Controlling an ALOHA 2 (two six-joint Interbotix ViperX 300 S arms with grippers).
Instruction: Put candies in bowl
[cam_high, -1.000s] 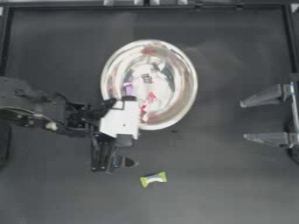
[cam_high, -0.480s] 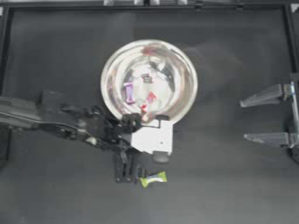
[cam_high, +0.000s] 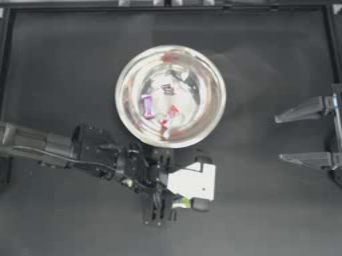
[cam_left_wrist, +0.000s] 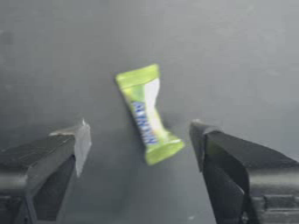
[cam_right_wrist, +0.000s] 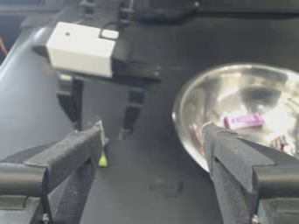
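Observation:
The silver bowl (cam_high: 124, 80) sits mid-table and holds a purple candy (cam_high: 147, 106), a red one (cam_high: 169, 115) and a small white-and-dark one (cam_high: 167, 90). A lime green candy (cam_left_wrist: 146, 113) lies on the table in front of the bowl, half hidden under the left wrist in the top view (cam_high: 180, 202). My left gripper (cam_high: 160, 216) hangs open over it; in the left wrist view its fingertips (cam_left_wrist: 79, 139) flank the candy without touching. My right gripper (cam_high: 304, 135) is parked open at the right edge.
The right wrist view looks across at the left gripper (cam_right_wrist: 100, 109), the bowl (cam_right_wrist: 189, 109) with the purple candy (cam_right_wrist: 244, 120), and a sliver of the green candy (cam_right_wrist: 102, 162). Dark table surface (cam_high: 267, 210) surrounds everything.
The left arm has swung right and toward the front edge, bringing its gripper over the green candy. The right arm and the bowl's contents have not moved.

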